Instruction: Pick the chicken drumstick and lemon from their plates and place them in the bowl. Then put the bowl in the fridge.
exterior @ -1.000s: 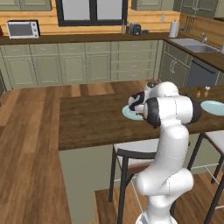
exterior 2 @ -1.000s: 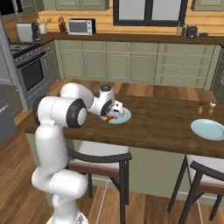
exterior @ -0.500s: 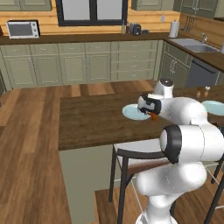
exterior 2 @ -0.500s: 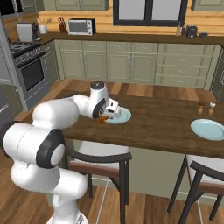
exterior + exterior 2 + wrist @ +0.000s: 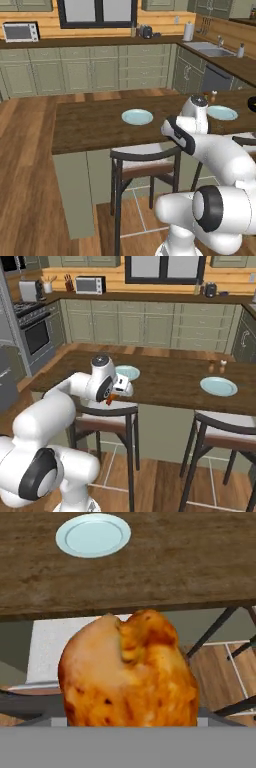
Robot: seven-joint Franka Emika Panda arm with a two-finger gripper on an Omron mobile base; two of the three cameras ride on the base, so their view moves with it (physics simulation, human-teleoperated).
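From the left base view we see two pale plates, one (image 5: 137, 117) mid-surface (image 5: 90, 125) and another (image 5: 222, 113) further right, past the arm.

From the right base view our hand (image 5: 116, 395) hangs off the near edge of the surface above a stool (image 5: 107, 416), the drumstick (image 5: 111, 399) pinched in it.

In the hand view the drumstick (image 5: 127, 672) looms close, with a bare plate (image 5: 93, 535) beyond.

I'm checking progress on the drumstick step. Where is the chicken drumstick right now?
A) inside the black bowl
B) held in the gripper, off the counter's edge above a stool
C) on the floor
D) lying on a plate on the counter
B: the chicken drumstick sits in the gripper, with the plate bare and a stool below.
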